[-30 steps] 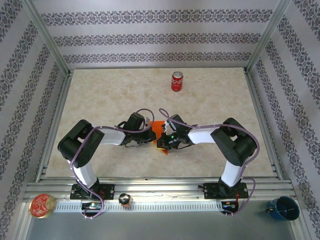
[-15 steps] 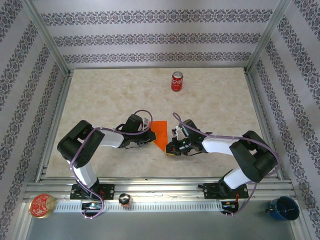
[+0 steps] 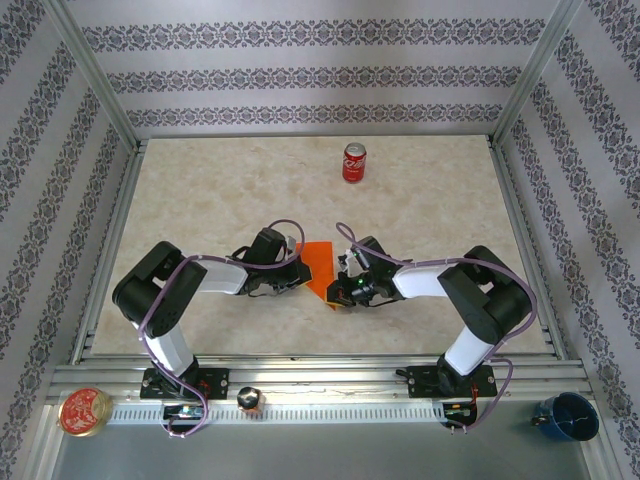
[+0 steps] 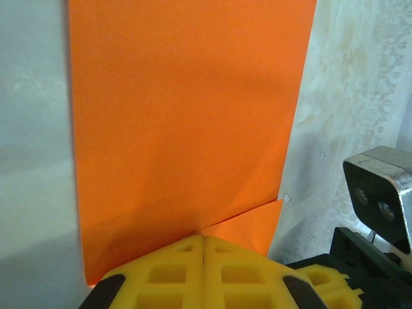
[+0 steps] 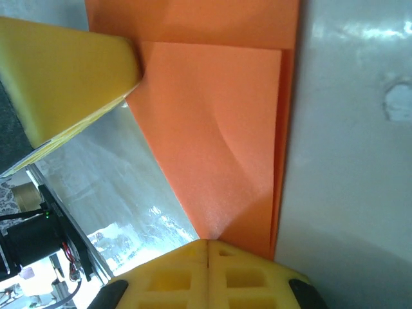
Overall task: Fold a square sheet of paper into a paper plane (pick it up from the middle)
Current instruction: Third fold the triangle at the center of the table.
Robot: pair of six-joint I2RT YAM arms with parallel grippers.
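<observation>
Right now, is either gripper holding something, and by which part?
Cannot tell. The left gripper is shut against an edge of the paper, the right gripper against its folded corner; pinching or pressing is unclear.

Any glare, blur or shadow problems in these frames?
Top external: even light, sharp, no harsh glare on the table. Left wrist: the orange paper is a bit soft, with a shadow across its lower half. Right wrist: white glare patches on the table; paper edges readable.
</observation>
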